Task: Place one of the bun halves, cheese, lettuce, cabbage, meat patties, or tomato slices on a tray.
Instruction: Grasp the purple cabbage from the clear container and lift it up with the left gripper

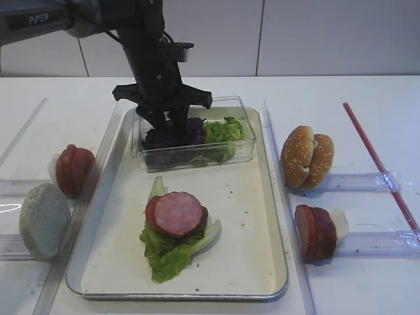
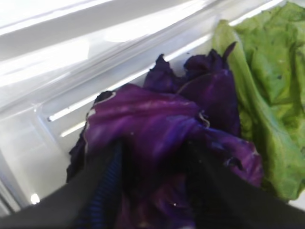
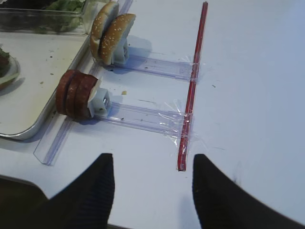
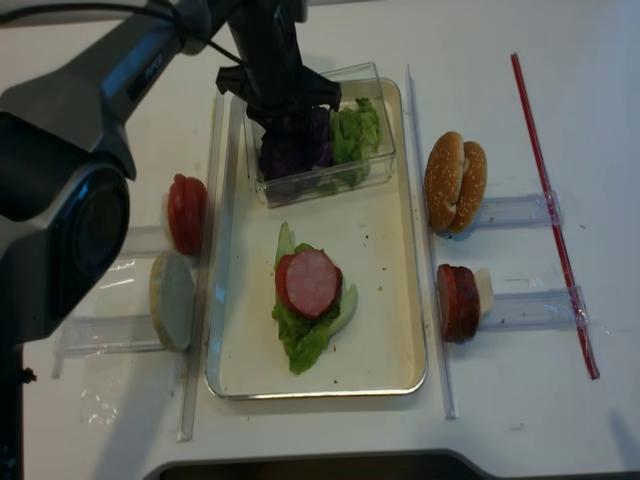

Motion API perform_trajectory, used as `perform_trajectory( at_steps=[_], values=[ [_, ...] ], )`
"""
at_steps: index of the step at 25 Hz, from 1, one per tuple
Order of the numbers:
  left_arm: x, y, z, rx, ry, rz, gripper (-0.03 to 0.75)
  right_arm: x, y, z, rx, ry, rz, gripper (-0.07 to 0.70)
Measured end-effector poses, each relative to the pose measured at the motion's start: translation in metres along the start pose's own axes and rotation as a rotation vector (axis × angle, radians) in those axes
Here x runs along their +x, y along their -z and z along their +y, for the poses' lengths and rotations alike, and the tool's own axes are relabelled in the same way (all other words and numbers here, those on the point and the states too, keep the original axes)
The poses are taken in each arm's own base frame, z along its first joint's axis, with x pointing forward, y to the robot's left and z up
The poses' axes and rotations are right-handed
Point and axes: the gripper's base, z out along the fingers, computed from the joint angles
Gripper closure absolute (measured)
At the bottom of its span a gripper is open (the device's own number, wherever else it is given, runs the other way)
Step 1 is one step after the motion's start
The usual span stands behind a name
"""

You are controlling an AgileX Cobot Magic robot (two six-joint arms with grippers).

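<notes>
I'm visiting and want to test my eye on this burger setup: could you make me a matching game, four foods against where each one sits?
Foods:
1. cabbage
2. pink meat patty
3. sesame bun halves
4. tomato slices

Places:
A. standing on a clear rail right of the tray
B. standing left of the tray
C. in the clear plastic box
D. lying on a lettuce leaf in the tray

Pairs: 1-C, 2-D, 3-A, 4-B
</notes>
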Motion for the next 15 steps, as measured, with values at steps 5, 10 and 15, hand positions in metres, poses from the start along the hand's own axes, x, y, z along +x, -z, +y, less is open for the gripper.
perform_trajectory(
  at_steps=[5, 10, 15],
  values=[
    [-0.0001, 0.0001, -0.0002, 0.002, 0.001, -0.001, 0.514, 0.0, 0.0, 0.0, 0.0, -0.002, 0.0, 0.238],
    [-0.0006, 0.0005, -0.0001, 0.001, -0.001, -0.006, 0.573, 0.0, 0.0, 0.0, 0.0, -0.002, 0.0, 0.238],
    [-0.0005, 0.0067, -0.0001, -0.004, -0.004, -0.017, 0.592, 0.0, 0.0, 0.0, 0.0, -0.002, 0.0, 0.238]
  ],
)
